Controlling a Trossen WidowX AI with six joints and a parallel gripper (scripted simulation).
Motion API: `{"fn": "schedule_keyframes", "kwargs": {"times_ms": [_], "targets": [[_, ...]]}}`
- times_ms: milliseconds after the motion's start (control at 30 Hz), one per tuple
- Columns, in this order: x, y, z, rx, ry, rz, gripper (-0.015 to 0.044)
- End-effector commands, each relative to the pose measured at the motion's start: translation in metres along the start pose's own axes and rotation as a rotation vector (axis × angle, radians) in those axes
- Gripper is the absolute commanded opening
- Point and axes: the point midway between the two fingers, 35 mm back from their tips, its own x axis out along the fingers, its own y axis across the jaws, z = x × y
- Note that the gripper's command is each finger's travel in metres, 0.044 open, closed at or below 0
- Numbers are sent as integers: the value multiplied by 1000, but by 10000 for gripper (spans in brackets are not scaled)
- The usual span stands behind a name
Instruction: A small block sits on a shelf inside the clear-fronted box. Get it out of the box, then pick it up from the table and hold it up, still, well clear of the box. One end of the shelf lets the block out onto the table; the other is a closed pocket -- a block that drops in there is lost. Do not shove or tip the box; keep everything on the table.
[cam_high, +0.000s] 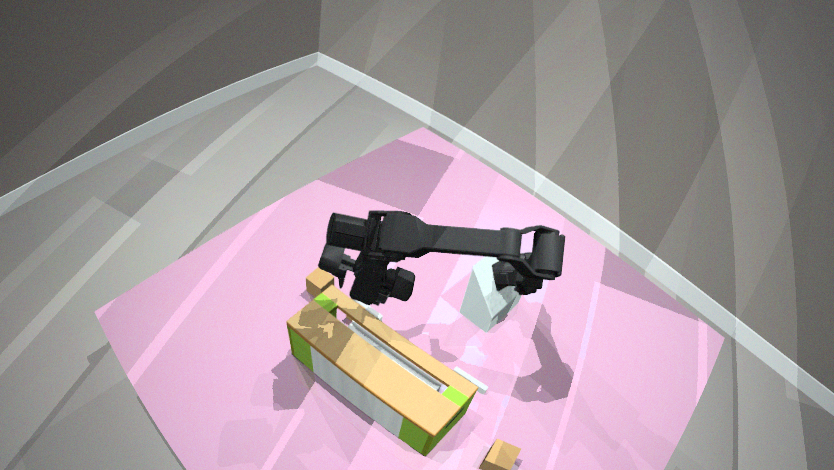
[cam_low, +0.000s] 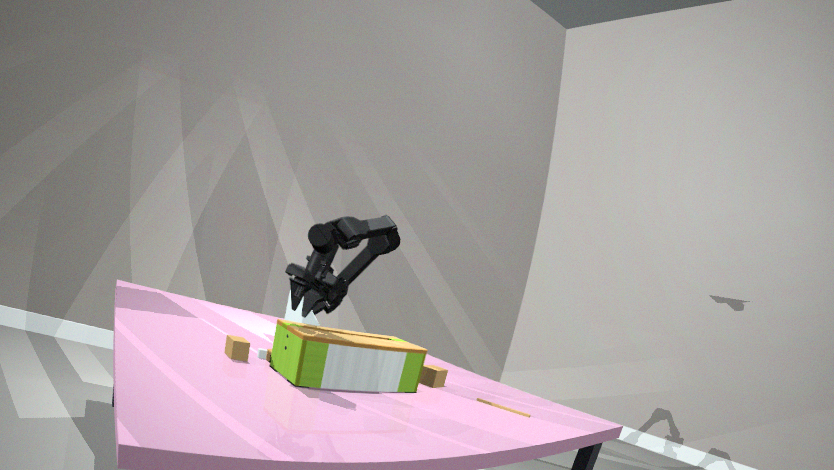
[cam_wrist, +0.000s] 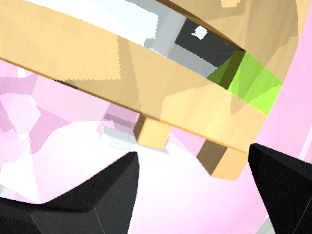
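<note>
The box has a tan top with a long slot, green ends and a pale clear front. It stands upright. No block can be made out on the shelf through the slot. A small tan block lies on the table behind the box, beside a white strip; in the exterior view only a sliver of a tan block shows past the box, and the top view hides it. My gripper is open and empty, pointing down above and just behind the box's back left part.
A larger tan cube stands near the box's left end. Another tan cube is off the right end. White strips lie behind the box. A pale wedge stands behind it. A thin tan stick lies at the right.
</note>
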Motion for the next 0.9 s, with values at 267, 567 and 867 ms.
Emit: {"fn": "schedule_keyframes", "kwargs": {"times_ms": [267,567,867], "targets": [[1,-7,-23,1392,-100,158,285],[0,-9,-29,1887,-90,248,285],[0,-11,-35,2378,-50,359,285]]}}
